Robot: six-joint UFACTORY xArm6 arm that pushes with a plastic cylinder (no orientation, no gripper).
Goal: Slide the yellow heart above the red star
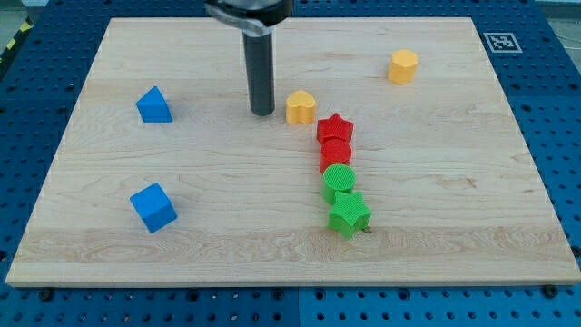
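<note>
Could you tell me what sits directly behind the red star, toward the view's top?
The yellow heart sits just up-left of the red star, with my tip left of it. Nothing there is covered.

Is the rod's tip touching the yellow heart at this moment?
No: my tip stands just to the view's left of the yellow heart, with a visible strip of bare board between them.

My tip is resting on the desk, just to the view's left of the yellow heart, apart from it. The heart is sitting just above-left of the red star, which is heading a touching column of red and green blocks.
</note>
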